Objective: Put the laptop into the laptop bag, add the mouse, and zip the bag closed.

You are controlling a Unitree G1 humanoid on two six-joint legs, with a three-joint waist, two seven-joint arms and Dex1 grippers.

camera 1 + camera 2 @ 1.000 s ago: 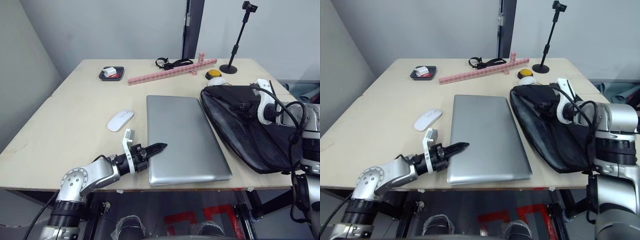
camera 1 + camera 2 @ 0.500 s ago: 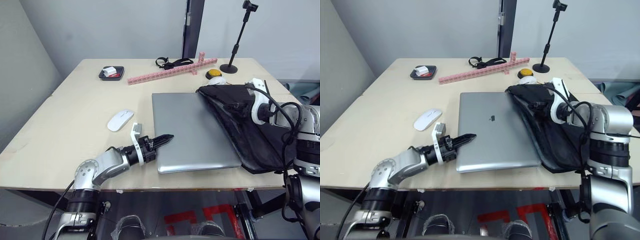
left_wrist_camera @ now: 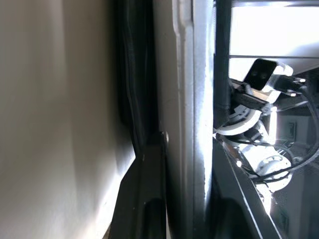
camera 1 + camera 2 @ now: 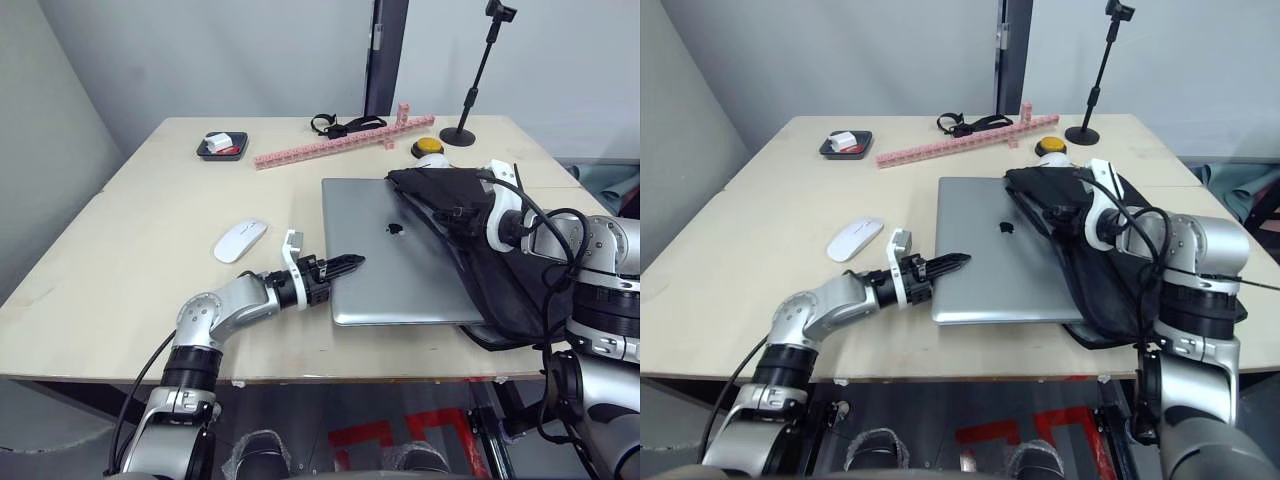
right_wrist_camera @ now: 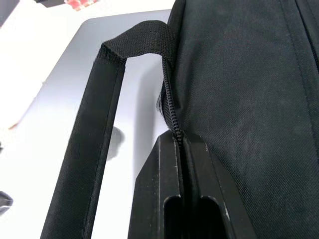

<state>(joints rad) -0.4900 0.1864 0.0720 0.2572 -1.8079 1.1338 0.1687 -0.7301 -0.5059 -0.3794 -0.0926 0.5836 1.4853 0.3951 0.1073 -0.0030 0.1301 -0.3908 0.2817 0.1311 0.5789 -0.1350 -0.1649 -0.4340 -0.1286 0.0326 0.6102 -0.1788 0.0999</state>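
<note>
The silver laptop (image 4: 385,270) is held up off the table at its left side, with its right side under the raised upper flap of the black laptop bag (image 4: 520,290). My left gripper (image 4: 352,264) is shut on the laptop's left edge, which runs between the fingers (image 3: 144,199) in the left wrist view. My right gripper (image 4: 457,213) is shut on the bag's zipper edge (image 5: 168,107) and holds the flap up over the laptop, next to a strap handle (image 5: 107,124). The white mouse (image 4: 240,240) rests on the table left of the laptop, apart from both grippers.
Along the back stand a pink block strip (image 4: 340,143), a black tray (image 4: 222,146), a black strap (image 4: 345,126), a yellow button (image 4: 429,147) and a camera stand (image 4: 478,75). The table's front edge (image 4: 300,375) is close to the laptop.
My left gripper has pushed the laptop to the right, so its right side now lies under the bag's flap. My right gripper has drawn the flap leftward over it.
</note>
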